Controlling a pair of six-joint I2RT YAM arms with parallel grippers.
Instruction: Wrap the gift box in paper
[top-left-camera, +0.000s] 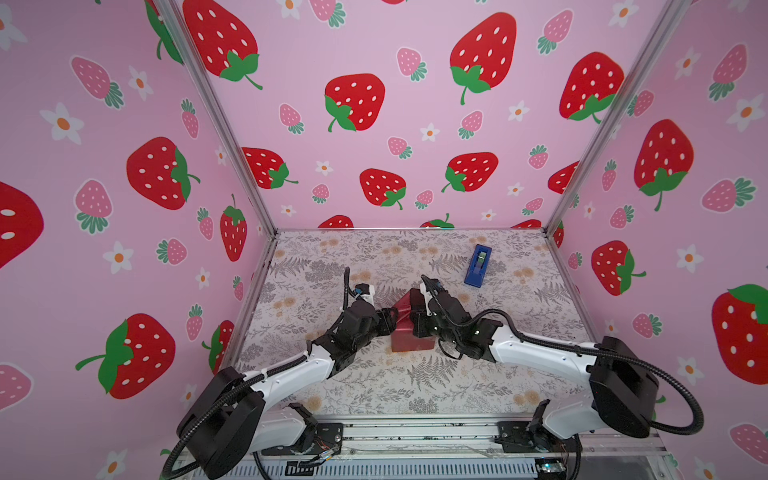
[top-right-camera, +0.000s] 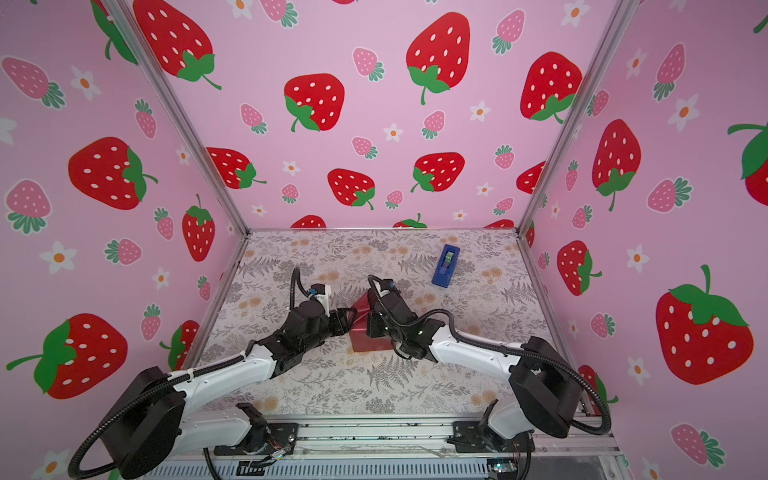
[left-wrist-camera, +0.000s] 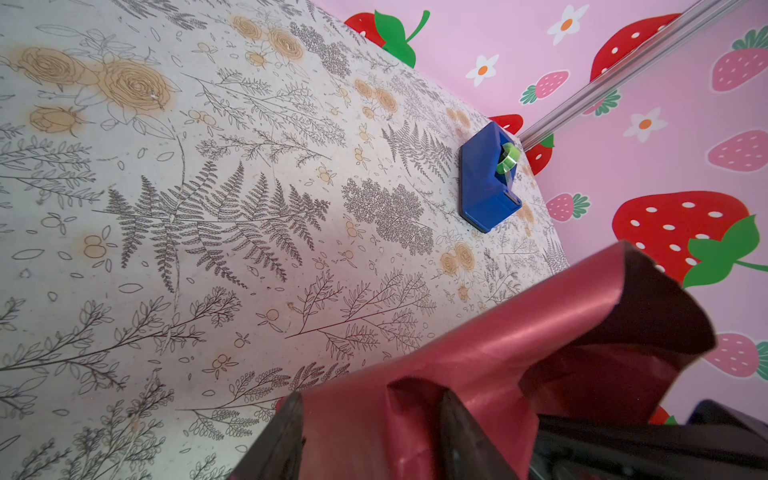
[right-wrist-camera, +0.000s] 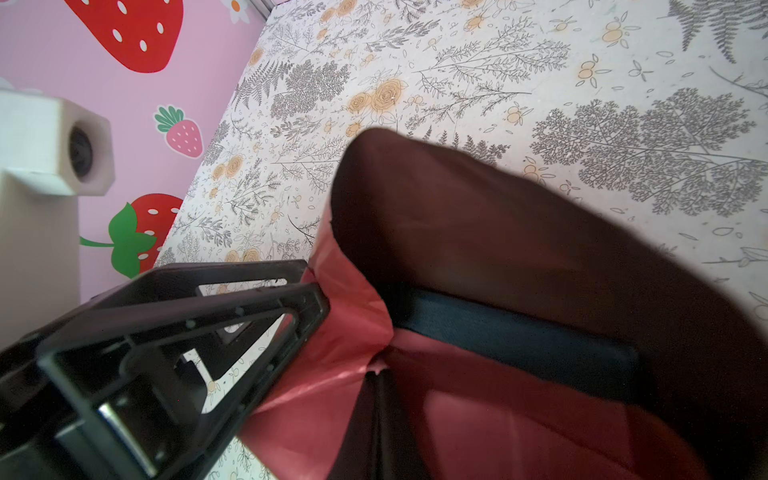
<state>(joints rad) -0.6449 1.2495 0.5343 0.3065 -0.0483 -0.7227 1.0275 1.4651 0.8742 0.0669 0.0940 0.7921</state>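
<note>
Astride the paper (top-left-camera: 409, 340), left end effector (right-wrist-camera: 316, 286) half-open; right end effector (top-left-camera: 415, 318) closed atop it (tape dispenser (top-left-camera: 478, 266) apart).

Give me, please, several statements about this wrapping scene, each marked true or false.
1. The tape dispenser stands on the table, apart from the paper. True.
2. The paper fully covers the gift box. False: in the right wrist view a dark edge of the gift box shows inside the paper's open end.
3. The left end effector touches the paper. True.
4. The tape dispenser sits on the left of the table. False: in both top views it is at the far right.
5. The paper lies flat on the table. False: it is folded up around the gift box, with one flap standing up.
</note>
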